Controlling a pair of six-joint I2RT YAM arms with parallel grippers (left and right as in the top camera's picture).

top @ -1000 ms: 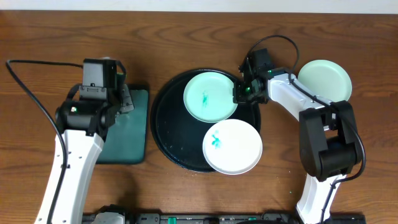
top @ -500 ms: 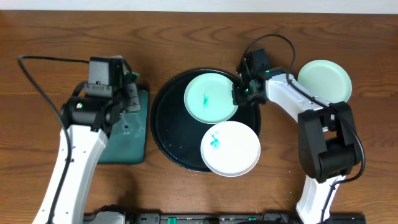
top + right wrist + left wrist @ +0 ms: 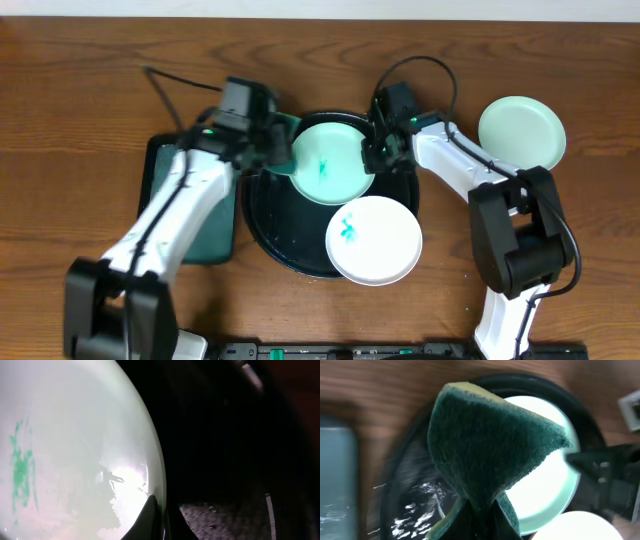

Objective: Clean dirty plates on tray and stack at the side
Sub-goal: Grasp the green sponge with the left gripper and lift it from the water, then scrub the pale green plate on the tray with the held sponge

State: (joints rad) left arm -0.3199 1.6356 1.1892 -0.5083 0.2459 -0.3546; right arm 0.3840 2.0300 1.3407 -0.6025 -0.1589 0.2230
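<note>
Left gripper (image 3: 481,519) is clamped tight on a green sponge (image 3: 490,445), which bulges out of the jaws with a yellow edge showing. Its arm stretches diagonally from the near left corner over the rectangular tray (image 3: 220,240), a dark shallow one lying on the wooden table (image 3: 80,90). The sponge hangs above the left side of the round black tray (image 3: 272,225), by the left edge of the smeared mint-green plate (image 3: 335,165); whether it touches that plate cannot be told. Water beads glint on the round tray's floor. That plate sits in the tray's far half, a teal smear left of its centre. The white plate (image 3: 373,238), also smeared teal, lies nearer and overhangs the tray's right rim. The right gripper (image 3: 372,158) is pinched closed on the smeared plate's right rim, its arm bent at the elbow and reaching in from the right. Well apart on the table at the far right lies the clean mint-green plate (image 3: 521,132)
</note>
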